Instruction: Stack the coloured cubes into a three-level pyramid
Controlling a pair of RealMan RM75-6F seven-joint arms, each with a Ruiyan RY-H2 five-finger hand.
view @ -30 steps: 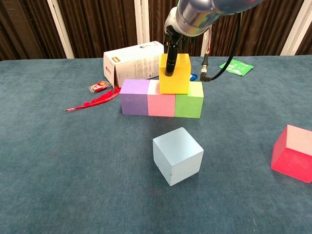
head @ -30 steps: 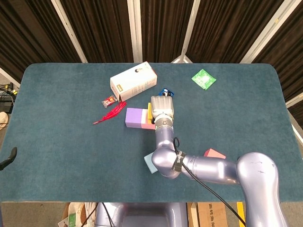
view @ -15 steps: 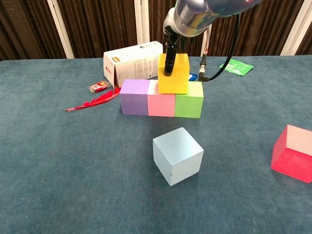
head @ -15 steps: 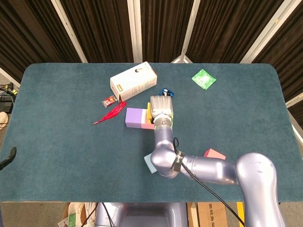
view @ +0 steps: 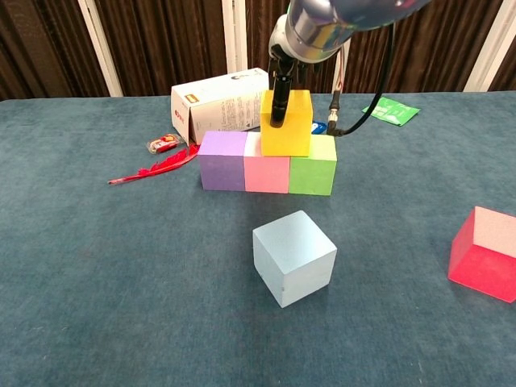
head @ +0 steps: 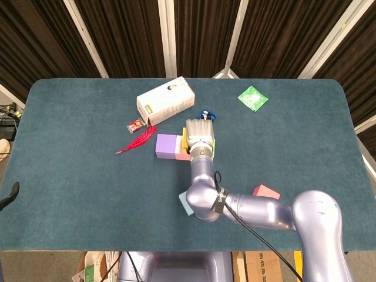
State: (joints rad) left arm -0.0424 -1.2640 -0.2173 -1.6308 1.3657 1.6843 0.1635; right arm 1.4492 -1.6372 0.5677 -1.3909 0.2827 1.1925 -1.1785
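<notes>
A row of purple (view: pixel 222 160), pink (view: pixel 267 172) and green (view: pixel 313 174) cubes stands mid-table. On the pink and green cubes sits a yellow cube (view: pixel 295 133). My right hand (head: pixel 200 134) lies over it from above and grips it, with one finger (view: pixel 278 101) down its front face. A light blue cube (view: pixel 294 256) lies alone in front of the row, tilted askew. A red cube (view: pixel 486 254) rests at the right, near the table's front. In the head view my arm hides most of the pink and green cubes. Of my left hand only a black fingertip shows, at the head view's left edge.
A white carton (view: pixel 218 105) lies behind the row at the left. Beside it are a red feather (view: pixel 153 169) and a small red packet (view: pixel 164 144). A green packet (head: pixel 253 97) sits at the back right, and a small blue item (head: pixel 205 114) just behind the row.
The yellow cube and my right hand have shifted slightly left on top of the row. Nothing else moved.
</notes>
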